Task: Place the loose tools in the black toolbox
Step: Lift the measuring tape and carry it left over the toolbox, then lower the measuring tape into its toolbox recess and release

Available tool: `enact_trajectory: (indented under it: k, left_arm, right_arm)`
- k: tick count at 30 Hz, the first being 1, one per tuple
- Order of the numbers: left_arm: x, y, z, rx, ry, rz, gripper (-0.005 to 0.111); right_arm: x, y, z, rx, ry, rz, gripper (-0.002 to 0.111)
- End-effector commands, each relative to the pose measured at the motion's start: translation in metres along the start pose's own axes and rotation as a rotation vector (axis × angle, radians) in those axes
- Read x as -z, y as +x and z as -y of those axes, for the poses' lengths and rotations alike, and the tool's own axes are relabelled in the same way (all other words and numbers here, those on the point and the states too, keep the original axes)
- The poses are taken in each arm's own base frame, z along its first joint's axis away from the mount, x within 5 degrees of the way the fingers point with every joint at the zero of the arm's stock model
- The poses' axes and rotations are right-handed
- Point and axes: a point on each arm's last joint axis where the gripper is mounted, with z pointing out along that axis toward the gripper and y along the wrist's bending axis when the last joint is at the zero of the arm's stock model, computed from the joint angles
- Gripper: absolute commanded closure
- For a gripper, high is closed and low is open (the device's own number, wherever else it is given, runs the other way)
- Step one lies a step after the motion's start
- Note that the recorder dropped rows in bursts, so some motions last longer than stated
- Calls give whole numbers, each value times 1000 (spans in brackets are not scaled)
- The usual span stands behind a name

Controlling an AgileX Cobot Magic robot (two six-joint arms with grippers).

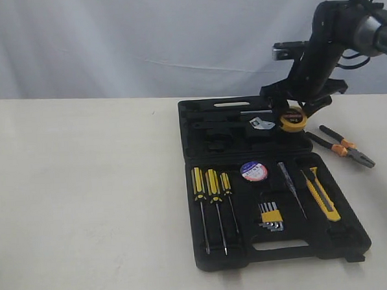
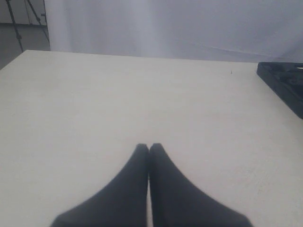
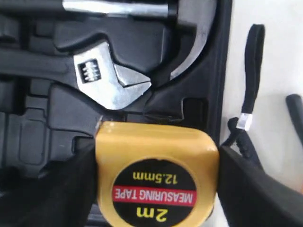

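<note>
The black toolbox [image 1: 199, 128] lies open on the table. My right gripper [image 1: 294, 117] is shut on the yellow tape measure [image 1: 293, 119] [image 3: 156, 175] and holds it over the far half's right edge, beside a silver wrench [image 3: 106, 80]. The pliers [image 1: 343, 147] lie on the table right of the box. The utility knife [image 1: 321, 195] and the tape roll [image 1: 254, 172] rest in the near half. My left gripper [image 2: 149, 147] is shut on nothing above bare table; a corner of the toolbox [image 2: 284, 82] shows in that view.
Three striped screwdrivers [image 1: 212, 196] and a hex-key set [image 1: 270, 216] sit in the near half, with a thin dark tool [image 1: 290, 186] beside them. A hammer head [image 3: 189, 33] lies in the far half. The tape measure's black strap [image 3: 248, 94] hangs over the table.
</note>
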Motion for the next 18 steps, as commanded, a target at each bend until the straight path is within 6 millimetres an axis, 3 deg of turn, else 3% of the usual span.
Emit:
enact_trajectory:
  k: [1,13,18]
  left_arm:
    - [0,1,0,0,6,-1,107]
    - [0,1,0,0,6,-1,107]
    - [0,1,0,0,6,-1,107]
  right_arm:
    - [-12,0,1,-6,3,-6,82]
    - [-50,8,3,-6,5,-70,82]
    - [-51,15,3,-7,2,-137,82]
